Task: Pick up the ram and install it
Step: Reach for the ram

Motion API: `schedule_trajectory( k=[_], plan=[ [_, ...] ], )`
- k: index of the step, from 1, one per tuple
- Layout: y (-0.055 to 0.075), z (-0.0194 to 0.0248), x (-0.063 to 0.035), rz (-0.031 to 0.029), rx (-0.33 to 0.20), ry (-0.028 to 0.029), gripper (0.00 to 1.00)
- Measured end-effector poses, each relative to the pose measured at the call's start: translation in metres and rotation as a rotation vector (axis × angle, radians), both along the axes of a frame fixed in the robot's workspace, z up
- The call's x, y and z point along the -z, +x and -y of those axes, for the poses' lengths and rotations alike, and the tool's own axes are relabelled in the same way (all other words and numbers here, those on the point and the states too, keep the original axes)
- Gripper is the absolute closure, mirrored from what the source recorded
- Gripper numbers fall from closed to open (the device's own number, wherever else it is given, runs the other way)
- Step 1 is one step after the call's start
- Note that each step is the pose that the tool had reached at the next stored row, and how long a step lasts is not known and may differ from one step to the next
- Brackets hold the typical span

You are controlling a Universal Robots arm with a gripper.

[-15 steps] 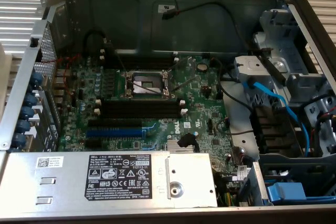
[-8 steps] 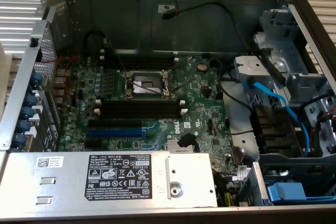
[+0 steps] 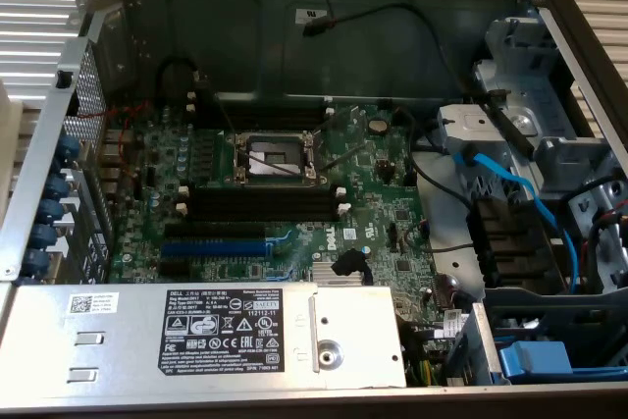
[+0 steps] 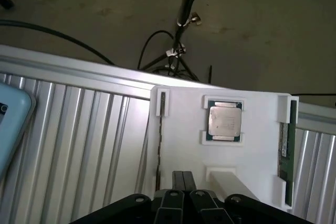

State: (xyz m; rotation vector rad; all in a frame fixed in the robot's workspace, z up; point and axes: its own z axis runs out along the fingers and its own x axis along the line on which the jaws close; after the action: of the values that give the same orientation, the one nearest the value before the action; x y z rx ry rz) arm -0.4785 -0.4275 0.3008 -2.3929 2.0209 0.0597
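Observation:
The ram (image 4: 285,148) is a thin dark-green stick standing on edge in a holder at one side of a white tray (image 4: 252,150). My gripper (image 4: 184,178) hangs above the tray's near edge, beside the tray's middle and apart from the ram, with its black fingers (image 4: 179,179) pressed together and nothing between them. In the exterior view the open computer case shows the green motherboard (image 3: 373,193) with long black slots (image 3: 260,205) with white end clips below the CPU socket (image 3: 272,156).
A processor chip (image 4: 225,120) lies in a recess in the tray's middle, and a narrow slot (image 4: 159,140) runs along its other side. The tray rests on a ribbed metal surface (image 4: 79,140). Cables (image 3: 510,183), a blue slot (image 3: 211,247) and the power supply (image 3: 196,336) crowd the case.

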Motion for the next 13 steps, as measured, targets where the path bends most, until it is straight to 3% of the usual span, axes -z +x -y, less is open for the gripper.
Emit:
schedule_trajectory(
  k=[11, 12, 13],
  plan=[
    [0.0, 0.0, 0.0, 0.0, -0.001, 0.0, 0.89],
    [0.0, 0.0, 0.0, 0.0, -0.001, 0.0, 0.82],
    [0.0, 0.0, 0.0, 0.0, -0.001, 0.0, 0.82]
  ],
)
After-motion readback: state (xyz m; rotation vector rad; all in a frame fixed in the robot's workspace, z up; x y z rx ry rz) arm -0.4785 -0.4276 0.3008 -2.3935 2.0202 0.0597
